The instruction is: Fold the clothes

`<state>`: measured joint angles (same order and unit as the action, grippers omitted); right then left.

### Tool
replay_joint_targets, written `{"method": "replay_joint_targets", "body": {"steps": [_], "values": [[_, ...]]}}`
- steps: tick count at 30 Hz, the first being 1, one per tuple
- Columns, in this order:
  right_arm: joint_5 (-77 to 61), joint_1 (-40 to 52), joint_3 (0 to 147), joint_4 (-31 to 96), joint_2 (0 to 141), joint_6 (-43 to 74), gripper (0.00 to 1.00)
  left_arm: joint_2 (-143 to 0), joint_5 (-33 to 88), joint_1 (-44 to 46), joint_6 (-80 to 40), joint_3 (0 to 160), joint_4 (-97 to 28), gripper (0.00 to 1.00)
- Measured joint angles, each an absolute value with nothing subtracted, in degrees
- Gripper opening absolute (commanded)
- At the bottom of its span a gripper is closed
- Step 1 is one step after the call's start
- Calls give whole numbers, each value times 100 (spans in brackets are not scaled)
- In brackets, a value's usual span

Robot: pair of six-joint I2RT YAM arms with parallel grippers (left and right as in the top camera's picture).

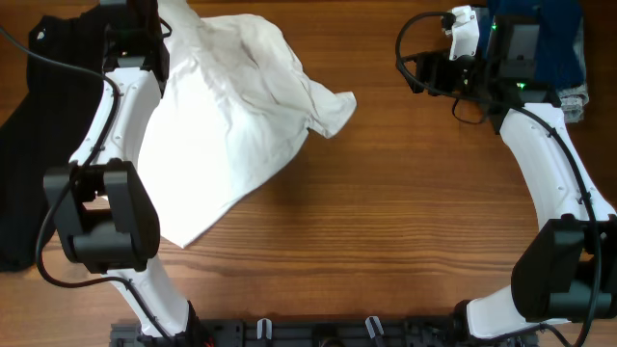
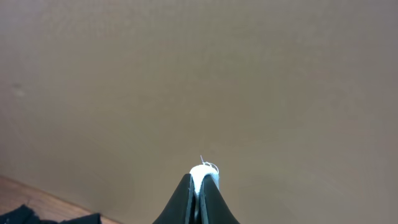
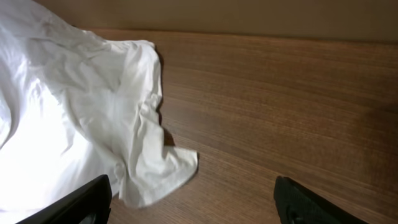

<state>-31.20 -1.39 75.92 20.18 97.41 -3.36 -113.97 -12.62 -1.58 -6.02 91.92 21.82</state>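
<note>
Since the cloth is thin and limp, everything here turns on where it is gripped. Below both pairs of jaws, the wooden desk [image 1: 405,222] carries the white T-shirt [image 1: 231,125]. The shirt hangs from the left jaws and fans out beneath them in a wide, creased sheet that spreads toward the right jaws without reaching them. No lettering shows on the side facing up. A black garment [image 1: 24,145] lies on the far side of the left jaws from the shirt, and a navy and pale folded pile [image 1: 564,48] sits behind the right jaws, apart from the shirt.

The right gripper [image 3: 193,182] stands wide and holds nothing, with a crumpled sleeve [image 3: 155,168] lying just ahead of it on the desk. The left gripper [image 2: 200,180] is pinched tight on a small tuft of white fabric [image 2: 205,169], raised above the desk.

I judge the shirt light, floppy and prone to bunching. It will sag and twist from a single pinch, and a thin nip could slip out. Hems, shoulder seams and sleeve edges give the firmest hold. Two spaced corners, one in each pair of jaws, would probably let it be drawn flat.
</note>
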Motion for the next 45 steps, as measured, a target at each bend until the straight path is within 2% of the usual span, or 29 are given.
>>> {"method": "replay_joint_targets", "body": {"steps": [1, 2, 5, 7, 9, 13, 18, 22, 28, 31, 35, 39, 45], "values": [[-3118, -139, 7592, 2016, 9741, -336, 84, -11384, -1253, -143, -602, 9198, 2093, 4], [-3118, -139, 7592, 2018, 9741, -336, 84, -11378, -1240, -132, -600, 9201, 1981, 16], [-3120, -139, 7592, 2018, 9741, -336, 85, -11378, -1245, -121, -545, 9203, 1579, 100], [-3118, -139, 7592, 2018, 9741, -336, 89, -11378, -1243, -154, -539, 9205, 1398, 100], [-3118, -139, 7592, 2021, 9741, -338, 100, -11378, -1243, -231, -539, 9212, 1066, 100], [-3151, -139, 7592, 2036, 9741, -379, 100, -11330, -1260, -386, -534, 9236, -60, 100], [-3273, -139, 7592, 2034, 9741, -351, 100, -10855, -1109, -255, -517, 9247, -2370, 100], [-2703, -80, 7596, 2060, 9819, -311, 100, -10348, -569, 110, -613, 9306, -4150, 99], [-2115, 574, 7625, 1833, 10591, -285, 99, -10296, -390, 539, -956, 9297, -6066, 98], [-2005, 838, 7625, 1533, 10916, -97, 99, -10243, -392, 486, -1479, 9295, -6995, 95], [-1931, 884, 7625, 1083, 11194, 200, 99, -10031, -242, 445, -2377, 9295, -7900, 89], [-1927, 882, 7625, 930, 11378, 329, 99, -9966, -154, 519, -3114, 9135, -8359, 89], [-1929, 882, 7625, 829, 11404, 340, 99, -9808, -108, 585, -4296, 7710, -8077, 86]]}}
